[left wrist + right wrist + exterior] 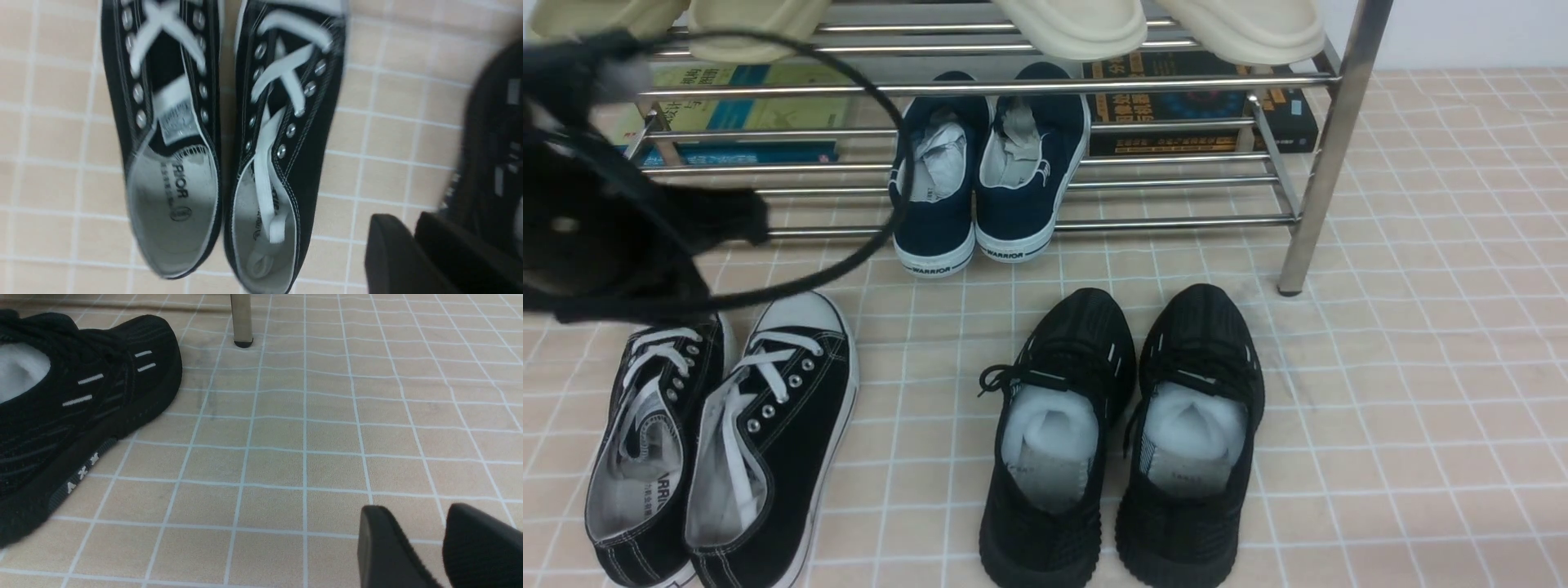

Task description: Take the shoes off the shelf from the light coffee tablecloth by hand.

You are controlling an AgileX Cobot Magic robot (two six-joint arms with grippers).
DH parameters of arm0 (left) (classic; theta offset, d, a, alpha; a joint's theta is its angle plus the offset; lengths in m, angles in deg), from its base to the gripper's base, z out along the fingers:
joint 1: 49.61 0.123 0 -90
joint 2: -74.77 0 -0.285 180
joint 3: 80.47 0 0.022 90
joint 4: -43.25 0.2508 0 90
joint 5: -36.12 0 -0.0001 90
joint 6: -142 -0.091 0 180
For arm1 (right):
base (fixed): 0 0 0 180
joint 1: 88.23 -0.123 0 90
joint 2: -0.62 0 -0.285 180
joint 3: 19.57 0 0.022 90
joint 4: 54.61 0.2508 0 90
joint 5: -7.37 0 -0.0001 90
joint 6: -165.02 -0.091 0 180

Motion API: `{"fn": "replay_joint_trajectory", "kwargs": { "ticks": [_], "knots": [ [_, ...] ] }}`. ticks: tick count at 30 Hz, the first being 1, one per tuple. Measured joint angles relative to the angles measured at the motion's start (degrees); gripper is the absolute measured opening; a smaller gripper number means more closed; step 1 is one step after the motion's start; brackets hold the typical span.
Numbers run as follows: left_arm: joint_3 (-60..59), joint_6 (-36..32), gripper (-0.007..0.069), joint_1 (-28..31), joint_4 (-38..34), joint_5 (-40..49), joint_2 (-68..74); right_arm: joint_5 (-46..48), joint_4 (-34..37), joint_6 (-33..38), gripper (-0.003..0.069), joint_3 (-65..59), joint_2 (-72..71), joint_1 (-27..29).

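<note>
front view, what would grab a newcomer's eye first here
Two pairs of dark shoes stand on the light coffee tablecloth: the black canvas shoes with white laces at the near left, the all-black knit sneakers in the middle. Behind them navy slip-ons sit on the chrome shelf, and the blurred left arm hangs above the canvas pair.

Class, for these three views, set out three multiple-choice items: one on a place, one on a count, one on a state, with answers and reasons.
1. Where do the black canvas sneakers lie?
A. on the tablecloth
B. on the shelf's lower tier
C. on the books

2. How many shoes rest on the shelf's lower tier?
A. none
B. two
C. four

3. How does the left tool stand?
A. gripping a sneaker
B. nearly shut, holding nothing
C. clamped on a lace

Answers: 1 A, the pair lies on the gridded cloth in front of the shelf. 2 B, only the navy slip-ons sit there. 3 B, its fingers nearly meet with nothing between them.
</note>
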Motion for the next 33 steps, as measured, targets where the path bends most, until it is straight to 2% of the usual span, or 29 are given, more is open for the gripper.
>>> {"fn": "replay_joint_trajectory", "kwargs": {
  "ticks": [4, 8, 14, 19, 25, 33],
  "knots": [
    [-0.07, -5.77, 0.0003, 0.00, 0.00, 4.47, -7.78, 0.00, 0.00, 0.00, 0.0240, 0.00, 0.00, 0.00],
    [-3.02, -10.17, 0.0001, 0.00, -0.12, 5.61, -16.75, 0.00, 0.00, 0.00, 0.0240, 0.00, 0.00, 0.00],
    [-14.57, -14.04, 0.0001, 0.00, -1.77, 4.62, -33.43, 0.00, 0.00, 0.00, 0.0240, 0.00, 0.00, 0.00],
    [-28.41, -14.43, 0.0001, 0.00, -2.11, -9.29, -50.87, 0.00, 0.00, 0.00, 0.0240, 0.00, 0.00, 0.00],
    [-40.49, -14.59, 0.0006, 0.00, -2.22, -26.25, -62.62, 0.00, 0.00, 0.00, 0.0240, 0.00, 0.00, 0.00],
    [-46.99, -14.59, 0.0016, 0.00, -1.55, -28.12, -65.07, 0.00, 0.00, 0.00, 0.0240, 0.00, 0.00, 0.00]
  ]
}}
